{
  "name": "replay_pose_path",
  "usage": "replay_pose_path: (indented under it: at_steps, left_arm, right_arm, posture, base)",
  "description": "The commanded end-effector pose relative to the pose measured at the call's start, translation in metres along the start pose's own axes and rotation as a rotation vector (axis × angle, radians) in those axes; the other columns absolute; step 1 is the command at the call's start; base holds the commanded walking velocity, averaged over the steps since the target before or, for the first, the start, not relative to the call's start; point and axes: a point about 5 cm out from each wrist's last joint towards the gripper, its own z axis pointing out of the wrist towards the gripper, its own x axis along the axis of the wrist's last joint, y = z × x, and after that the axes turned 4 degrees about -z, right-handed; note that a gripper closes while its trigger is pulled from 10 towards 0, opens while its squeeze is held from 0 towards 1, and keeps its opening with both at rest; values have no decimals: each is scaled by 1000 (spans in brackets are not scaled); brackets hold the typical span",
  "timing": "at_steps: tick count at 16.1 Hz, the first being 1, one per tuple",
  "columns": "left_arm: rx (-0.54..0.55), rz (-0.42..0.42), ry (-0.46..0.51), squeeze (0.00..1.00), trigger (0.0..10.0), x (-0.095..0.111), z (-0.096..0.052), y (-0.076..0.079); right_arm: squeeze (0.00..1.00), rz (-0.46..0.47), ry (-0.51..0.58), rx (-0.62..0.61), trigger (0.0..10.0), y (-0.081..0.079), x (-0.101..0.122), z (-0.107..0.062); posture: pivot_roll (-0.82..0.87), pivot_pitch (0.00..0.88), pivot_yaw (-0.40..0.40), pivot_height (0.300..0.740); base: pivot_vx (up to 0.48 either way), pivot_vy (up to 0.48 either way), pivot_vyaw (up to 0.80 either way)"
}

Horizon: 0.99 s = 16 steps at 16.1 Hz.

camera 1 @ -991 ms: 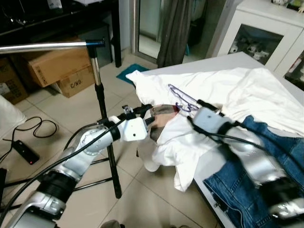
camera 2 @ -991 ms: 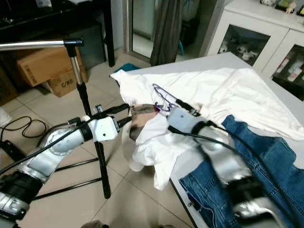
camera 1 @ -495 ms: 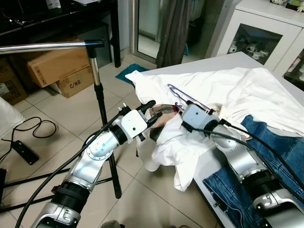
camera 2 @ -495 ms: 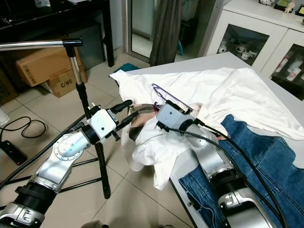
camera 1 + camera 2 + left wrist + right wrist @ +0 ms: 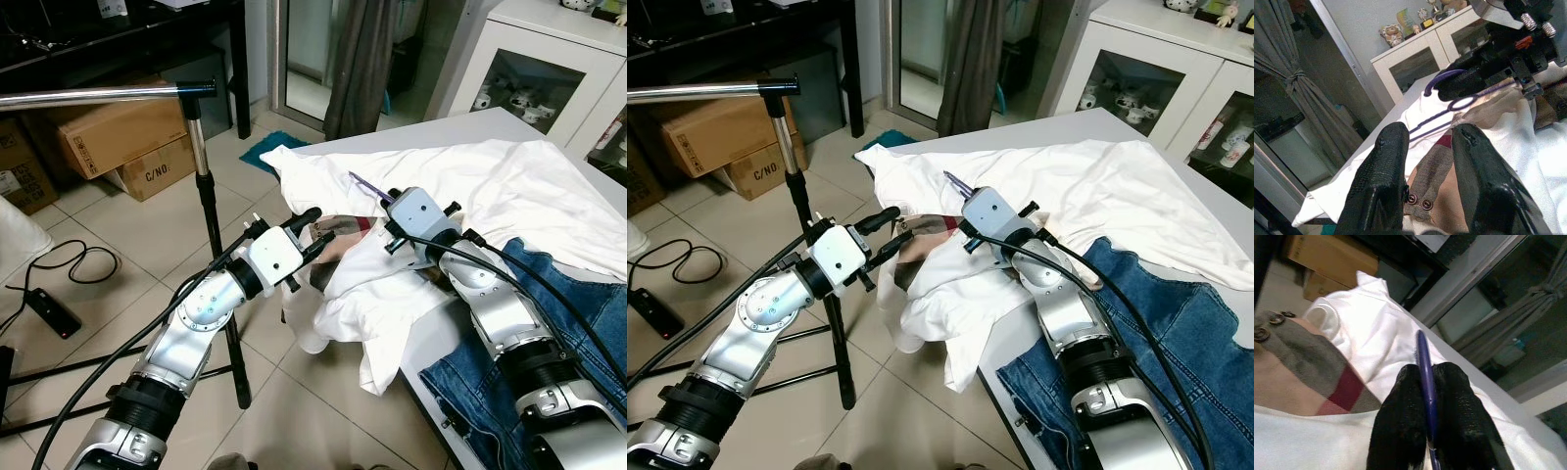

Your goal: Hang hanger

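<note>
Since a second ago, the right gripper [image 5: 1426, 418] has shifted slightly over the white shirt, clenched on the purple hanger [image 5: 364, 184], whose wire runs toward 11 o'clock. That pinch probably frees it from the white shirt [image 5: 509, 186]. Left gripper [image 5: 1427, 181] has swung in at 9 o'clock, fingers parted over the plaid garment [image 5: 1437, 169], seemingly to steady it. Rail [image 5: 98, 95] waits at 10 o'clock.

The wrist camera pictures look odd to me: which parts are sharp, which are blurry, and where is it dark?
Left wrist view: the two black fingers loom large and soft, the purple hanger behind is sharper, the curtain side is dim. Right wrist view: the fingers pinching the hanger are blurred, the white shirt is bright, the background dark.
</note>
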Motion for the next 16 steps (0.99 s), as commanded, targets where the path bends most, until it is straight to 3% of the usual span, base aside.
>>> replay_pose_path:
  at_steps: [1,5,8,10,12,16]
  left_arm:
    - [-6,2,3,0,10000,1,1,3]
    - [-3,11,3,0,10000,1,0,4]
    - [2,14,3,0,10000,1,1,3]
    - [2,16,1,0,10000,0,1,4]
    - [3,20,-1,0,10000,0,1,4]
    - [-1,25,0,0,10000,0,2,5]
  right_arm:
    - [0,39,-21,-3,0,2,-6,-3]
    - [0,86,-9,10,0,2,-2,-1]
    - [0,181,78,-75,0,16,13,3]
    - [0,282,193,-172,0,32,30,3]
    - [0,459,318,-300,0,56,42,-2]
    - [0,646,357,-463,0,76,34,-11]
  posture:
    - [70,8,-73,740]
    - [71,12,-78,740]
    - [72,11,-80,740]
    - [72,11,-80,740]
    - [72,9,-82,740]
    - [69,11,-83,740]
  base:
    - [0,0,0]
    - [0,0,0]
    - [0,0,0]
    - [0,0,0]
    - [0,0,0]
    - [0,0,0]
